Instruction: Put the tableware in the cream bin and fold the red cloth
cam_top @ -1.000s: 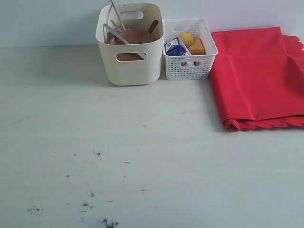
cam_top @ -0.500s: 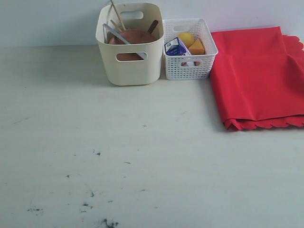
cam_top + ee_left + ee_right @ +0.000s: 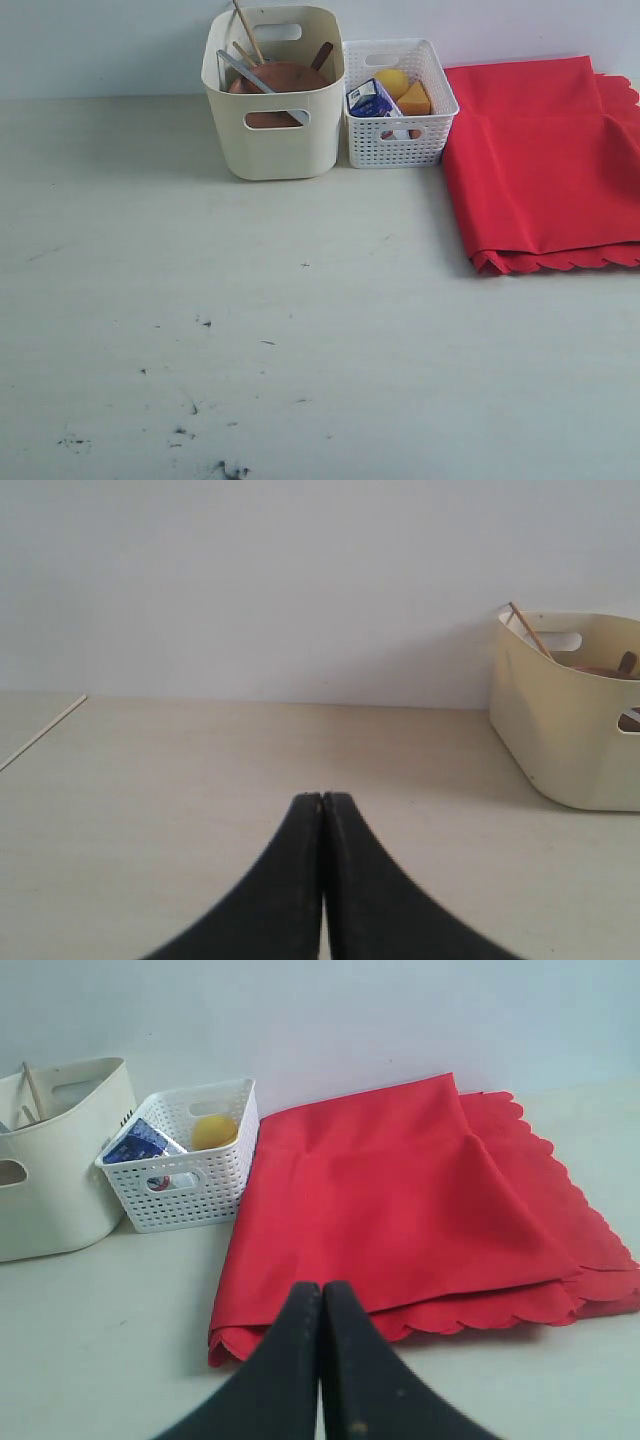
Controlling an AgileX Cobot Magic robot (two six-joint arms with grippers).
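Note:
The cream bin (image 3: pixel 272 135) stands at the back of the table and holds the brown wooden plate (image 3: pixel 285 78), the silver knife (image 3: pixel 243 73), the chopsticks (image 3: pixel 247 32) and the dark spoon (image 3: pixel 322 56). Bowl and cup are hidden. The red cloth (image 3: pixel 545 165) lies folded at the right, scalloped edges toward the front. Neither gripper shows in the exterior view. My left gripper (image 3: pixel 322 798) is shut with nothing in it, high over bare table, the cream bin (image 3: pixel 575 715) well off to one side. My right gripper (image 3: pixel 320 1288) is shut and empty, well short of the red cloth (image 3: pixel 400 1210).
A white lattice basket (image 3: pixel 398 105) beside the cream bin holds a lemon (image 3: pixel 392 82), a cheese wedge (image 3: pixel 414 99) and a milk carton (image 3: pixel 372 99). Dark scuff marks (image 3: pixel 195 405) speckle the tabletop at the front left. A pale wall runs behind the table.

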